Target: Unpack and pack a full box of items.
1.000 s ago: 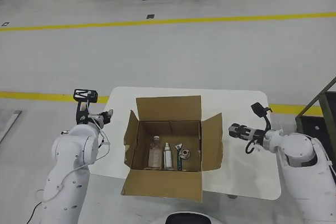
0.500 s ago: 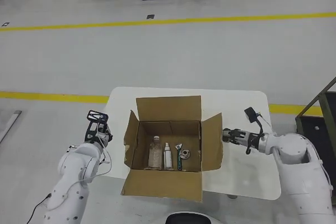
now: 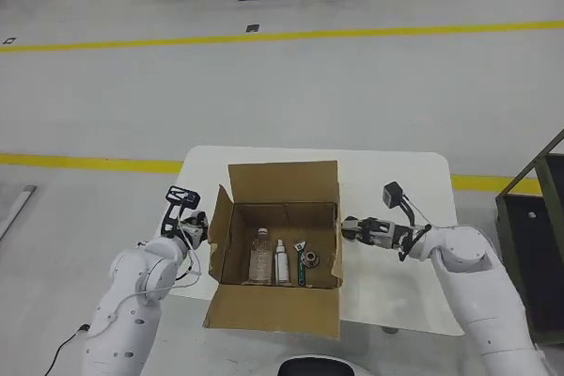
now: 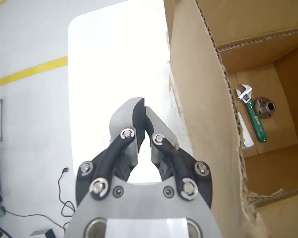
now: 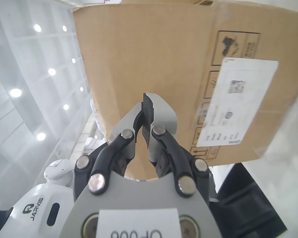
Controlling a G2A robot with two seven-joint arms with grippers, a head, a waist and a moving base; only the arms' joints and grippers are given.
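An open cardboard box point(image 3: 282, 315) stands mid-table. On its floor lie a clear bottle point(image 3: 260, 256), a small white bottle point(image 3: 281, 261), a green-handled wrench point(image 3: 301, 268) and a metal flange point(image 3: 312, 255). My left gripper point(image 3: 199, 230) is shut and empty, just outside the box's left flap point(image 4: 206, 105); past that flap the wrench point(image 4: 254, 120) and flange point(image 4: 264, 107) show. My right gripper point(image 3: 348, 228) is shut and empty, its tips against the outer face of the right flap point(image 5: 164, 50), which stands nearly upright above the white label point(image 5: 236, 102) on the box's side wall.
The white table point(image 3: 404, 179) has bare room behind the box and to its right. A dark metal rack point(image 3: 545, 226) stands off the table's right side. Yellow lines cross the floor.
Both arms have moved inward to the box. The right flap, splayed outward earlier, now stands nearly upright against the right gripper. The left gripper came down beside the left flap.
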